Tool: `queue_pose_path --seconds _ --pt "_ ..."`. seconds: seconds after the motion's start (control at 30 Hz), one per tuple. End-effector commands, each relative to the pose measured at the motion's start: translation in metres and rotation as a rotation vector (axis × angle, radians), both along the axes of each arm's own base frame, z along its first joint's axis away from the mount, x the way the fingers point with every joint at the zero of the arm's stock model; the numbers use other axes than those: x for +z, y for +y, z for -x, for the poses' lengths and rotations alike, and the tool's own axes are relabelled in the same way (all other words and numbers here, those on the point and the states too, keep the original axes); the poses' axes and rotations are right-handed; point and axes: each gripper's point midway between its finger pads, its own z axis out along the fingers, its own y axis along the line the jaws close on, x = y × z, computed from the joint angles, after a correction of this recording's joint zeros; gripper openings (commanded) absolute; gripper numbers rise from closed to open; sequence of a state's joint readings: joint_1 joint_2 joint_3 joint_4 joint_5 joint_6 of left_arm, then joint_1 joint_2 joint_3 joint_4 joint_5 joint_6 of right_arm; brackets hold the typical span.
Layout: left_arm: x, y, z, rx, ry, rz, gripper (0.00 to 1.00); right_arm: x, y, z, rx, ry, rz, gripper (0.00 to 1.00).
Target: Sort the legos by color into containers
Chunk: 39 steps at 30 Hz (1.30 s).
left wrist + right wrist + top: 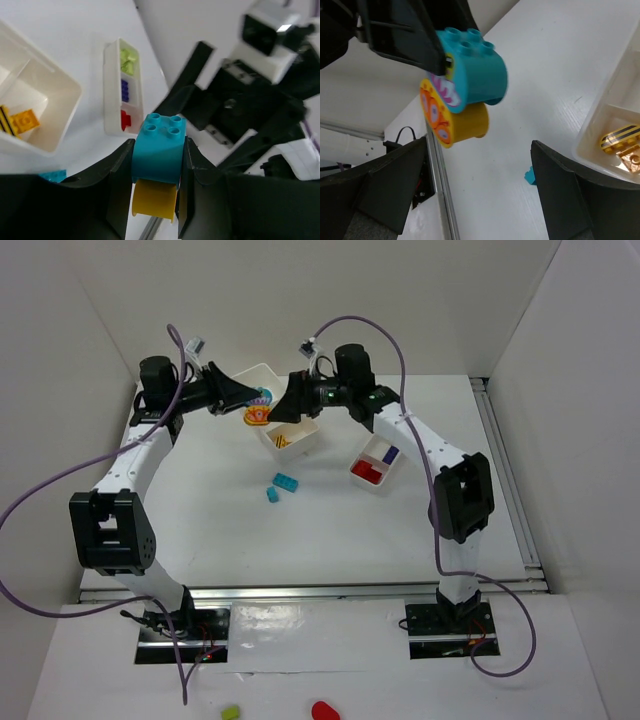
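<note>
My left gripper [248,403] is shut on a cyan brick [157,150] stacked on a yellow piece [154,200] and holds it in the air beside the large divided white bin [308,440]. In the right wrist view the cyan brick [475,65] and the yellow piece [462,122] show printed faces. My right gripper [284,408] faces them, open and empty [480,165]. One bin compartment holds yellow bricks [25,120]. The narrow small box [358,472] holds lime, purple and red bricks [125,120]. Two cyan bricks [284,482] lie on the table.
White walls surround the table, and a metal rail [310,590] runs along its near edge. Both arm bases stand at the front. A lime bit [231,712] and a red bit [325,710] lie outside the walled table.
</note>
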<state>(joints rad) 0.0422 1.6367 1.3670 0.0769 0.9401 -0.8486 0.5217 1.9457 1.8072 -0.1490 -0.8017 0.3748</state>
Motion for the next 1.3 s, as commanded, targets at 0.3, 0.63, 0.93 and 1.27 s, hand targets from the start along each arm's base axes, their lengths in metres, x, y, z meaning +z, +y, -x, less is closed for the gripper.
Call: queue_pose_path --seconds 0.3,0.63,0.93,1.27 --pt "0.038 -0.010 0.018 -0.125 -0.170 0.059 0.00 0.027 0.032 0.005 0.124 -0.027 -0.147 0.87" --pt "0.034 -0.010 0.016 -0.125 -0.161 0.060 0.00 0.023 0.044 0.018 0.193 0.015 -0.190 0.46" --pt "0.017 -0.003 -0.012 -0.049 -0.105 0.013 0.00 -0.045 0.016 0.001 0.043 0.129 0.017 0.17" --pt "-0.069 0.026 -0.101 0.272 0.132 -0.275 0.00 -0.095 -0.054 -0.089 -0.527 0.092 0.335 0.17"
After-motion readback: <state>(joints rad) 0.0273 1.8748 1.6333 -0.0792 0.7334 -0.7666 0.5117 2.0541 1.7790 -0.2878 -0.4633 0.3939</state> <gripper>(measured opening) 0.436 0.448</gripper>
